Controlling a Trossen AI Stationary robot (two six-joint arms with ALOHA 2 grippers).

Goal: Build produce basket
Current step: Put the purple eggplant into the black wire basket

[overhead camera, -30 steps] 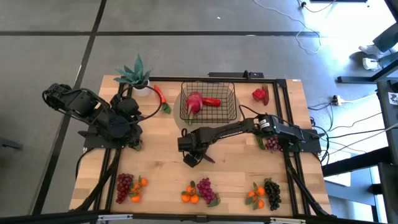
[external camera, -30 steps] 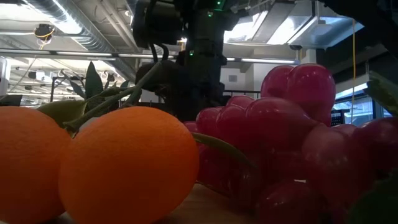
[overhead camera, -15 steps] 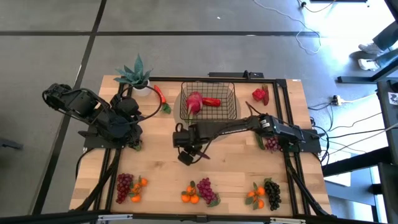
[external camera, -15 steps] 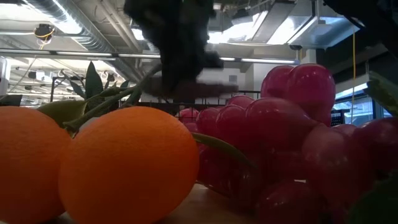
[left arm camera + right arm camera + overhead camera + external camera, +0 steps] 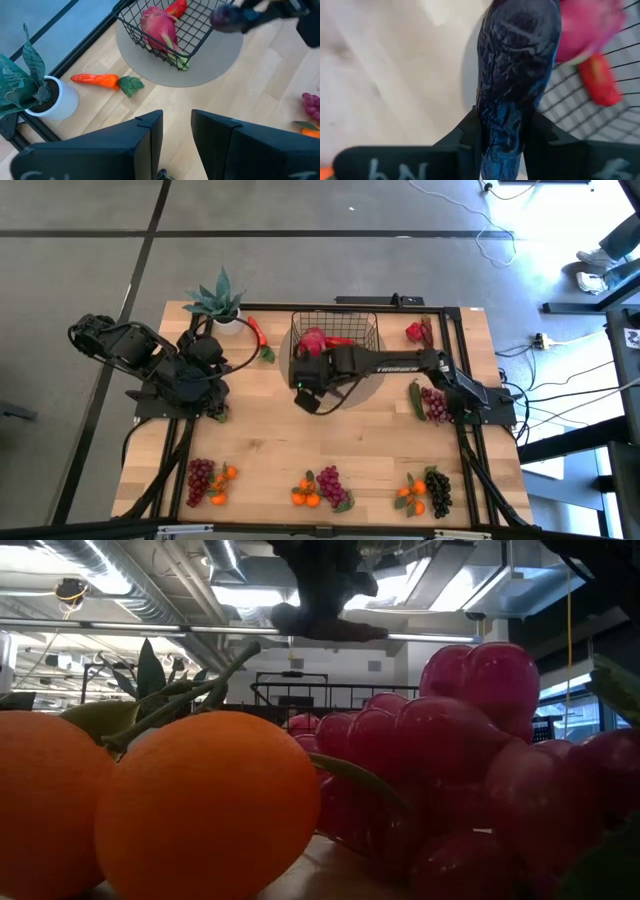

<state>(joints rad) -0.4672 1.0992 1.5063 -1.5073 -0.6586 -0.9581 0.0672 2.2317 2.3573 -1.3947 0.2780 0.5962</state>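
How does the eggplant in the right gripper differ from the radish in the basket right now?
The eggplant is dark purple-black and long; the radish is pink-red with a green stem end. The eggplant is clamped between the right gripper fingers, held in the air by the basket's near edge; the radish lies loose inside the basket beside a red pepper. Both are toy produce pieces.

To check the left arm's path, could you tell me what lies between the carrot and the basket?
In the left wrist view, only bare tabletop and part of the grey round mat separate the carrot from the basket, apart from the carrot's own green leaf.
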